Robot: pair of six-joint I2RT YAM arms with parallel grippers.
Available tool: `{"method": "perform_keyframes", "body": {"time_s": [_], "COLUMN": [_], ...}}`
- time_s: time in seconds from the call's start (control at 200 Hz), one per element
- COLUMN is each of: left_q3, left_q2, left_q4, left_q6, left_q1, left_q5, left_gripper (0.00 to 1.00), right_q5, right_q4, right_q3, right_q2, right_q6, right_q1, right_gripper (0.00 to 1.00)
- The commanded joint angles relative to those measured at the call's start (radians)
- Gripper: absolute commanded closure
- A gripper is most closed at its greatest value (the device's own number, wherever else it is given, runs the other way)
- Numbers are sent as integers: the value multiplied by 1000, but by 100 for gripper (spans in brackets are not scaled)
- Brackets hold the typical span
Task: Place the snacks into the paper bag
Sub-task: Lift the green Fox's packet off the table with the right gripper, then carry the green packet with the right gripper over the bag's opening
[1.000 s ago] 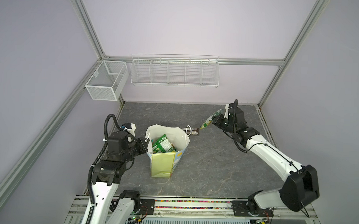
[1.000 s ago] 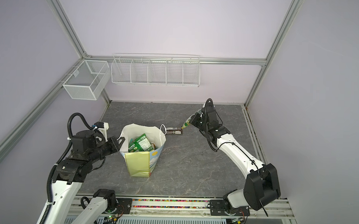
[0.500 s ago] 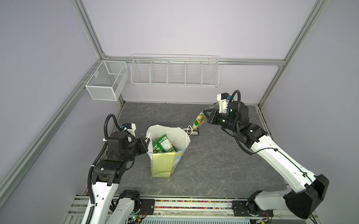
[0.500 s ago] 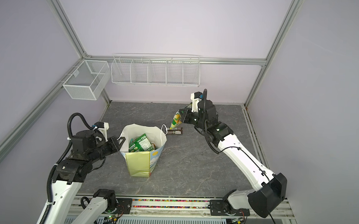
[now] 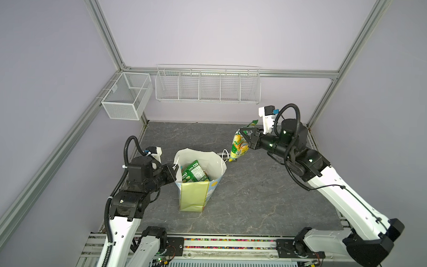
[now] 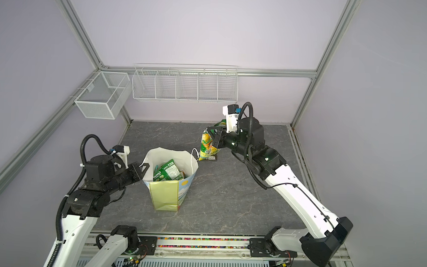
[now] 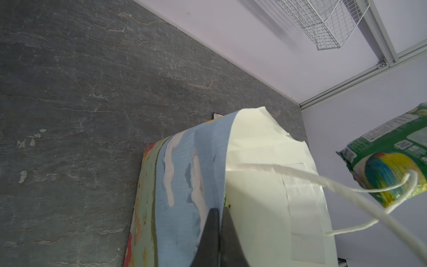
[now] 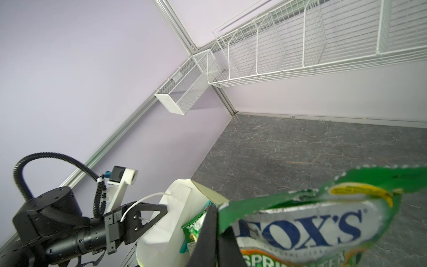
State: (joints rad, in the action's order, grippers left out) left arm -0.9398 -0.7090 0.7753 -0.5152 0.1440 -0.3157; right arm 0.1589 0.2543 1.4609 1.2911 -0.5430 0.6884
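Motion over the last second: the right arm swings inward from the back right of the table (image 5: 254, 201), carrying the Fox's packet (image 5: 239, 146) toward the paper bag (image 5: 194, 197). The packet, held slanting a second ago, now hangs down from the right gripper (image 5: 247, 136). Its jaws pinch the packet's green top edge, and the right wrist view shows them pressed onto the crimp. The packet is in the air, just behind and to the right of the bag's open mouth, not yet over it.

The left gripper (image 5: 174, 170) is unmoved. Its jaws stay pinched on the bag's left rim, keeping the mouth open. Green packets (image 5: 194, 173) already lie inside. A small dark bar (image 6: 212, 158) seems to lie on the table behind the bag, partly hidden.

Judgement: the carry is roughly half done. What remains is a short move over the mouth and a release.
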Motion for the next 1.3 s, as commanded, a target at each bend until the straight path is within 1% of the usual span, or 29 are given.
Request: {"method": "perform_keyframes", "body": {"time_s": [0.0,0.355,0.585,0.925,1.295], "left_q3": [-30,-28,-24,-11,-10], "left_q2": [4,3,7,12,14], "left_q4": [-39,-40,-42,-51,-50], "left_q6": [0,-5,-5,-11,-9], "left_q1": [-4,-4,-4,-4,-3], "left_q5": [-22,-27,-28,-36,-37], "left_gripper": [100,100,100,100,100], "right_q5": [36,88,104,164,193], "right_q4": [-49,-11,-7,-29,-34], "right_q3": [50,183,225,260,279], "right_q2": [-26,19,36,95,143], "right_q6": [44,101,142,147,149], "right_q1": [25,123,190,232,255], "right_gripper": [93,93,93,93,93]}}
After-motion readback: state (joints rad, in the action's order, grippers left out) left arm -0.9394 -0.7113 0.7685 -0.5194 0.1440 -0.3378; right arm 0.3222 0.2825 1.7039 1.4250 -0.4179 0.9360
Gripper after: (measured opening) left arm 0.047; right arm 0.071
